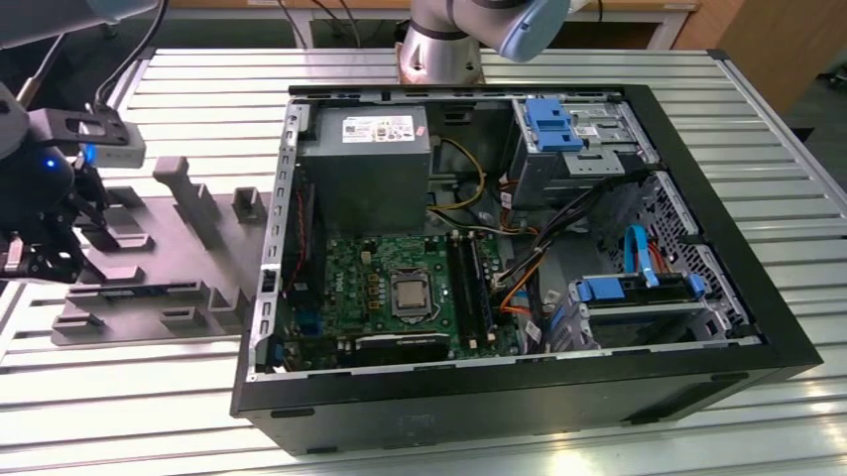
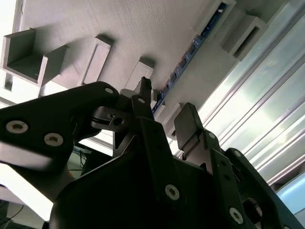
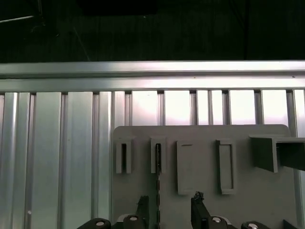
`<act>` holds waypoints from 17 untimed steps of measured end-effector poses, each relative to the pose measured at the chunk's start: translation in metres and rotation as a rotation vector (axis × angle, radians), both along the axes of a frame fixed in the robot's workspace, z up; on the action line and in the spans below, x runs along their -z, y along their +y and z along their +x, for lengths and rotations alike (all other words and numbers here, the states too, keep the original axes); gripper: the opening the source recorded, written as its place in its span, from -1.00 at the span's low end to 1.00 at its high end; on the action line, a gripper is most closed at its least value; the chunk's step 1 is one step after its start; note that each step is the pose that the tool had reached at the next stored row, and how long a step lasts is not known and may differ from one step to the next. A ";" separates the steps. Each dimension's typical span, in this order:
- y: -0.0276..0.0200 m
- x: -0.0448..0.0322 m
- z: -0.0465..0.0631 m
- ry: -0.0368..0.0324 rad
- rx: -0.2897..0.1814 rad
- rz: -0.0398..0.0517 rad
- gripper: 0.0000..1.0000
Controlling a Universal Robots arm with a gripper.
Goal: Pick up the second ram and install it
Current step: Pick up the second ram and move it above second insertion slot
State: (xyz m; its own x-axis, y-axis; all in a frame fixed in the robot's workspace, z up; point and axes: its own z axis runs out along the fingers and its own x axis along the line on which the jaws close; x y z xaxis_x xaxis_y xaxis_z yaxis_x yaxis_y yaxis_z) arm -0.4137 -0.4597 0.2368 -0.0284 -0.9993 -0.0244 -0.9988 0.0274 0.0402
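The second ram (image 2: 190, 50) is a thin dark blue-green stick standing on edge in a slot of the grey fixture plate (image 2: 133, 28). In the first wrist view the ram (image 3: 157, 179) shows as a narrow dark line on the plate (image 3: 200, 143). My gripper (image 3: 170, 202) hangs just above the plate, open, with one finger on each side of the stick's line. The stick runs closer to one fingertip (image 3: 143, 201), and the pads are not touching it. In the exterior view my gripper (image 1: 38, 260) is at the far left, over the plate's (image 1: 146, 213) left end.
An open black computer case (image 1: 530, 397) lies to the exterior view's right of the plate. Inside are the green motherboard (image 1: 357, 268) and its black memory slots (image 1: 467, 283). Raised grey blocks (image 1: 185, 193) stand on the plate. Everything rests on a ribbed metal table (image 1: 198, 89).
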 end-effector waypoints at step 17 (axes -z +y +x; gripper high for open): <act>-0.0034 0.0257 0.000 -0.0001 -0.012 -0.0016 -0.05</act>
State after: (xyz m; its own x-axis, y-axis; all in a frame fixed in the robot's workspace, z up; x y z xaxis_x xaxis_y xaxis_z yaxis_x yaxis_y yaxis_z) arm -0.4137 -0.4631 0.2110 -0.0159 -0.9996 -0.0228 -0.9991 0.0150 0.0400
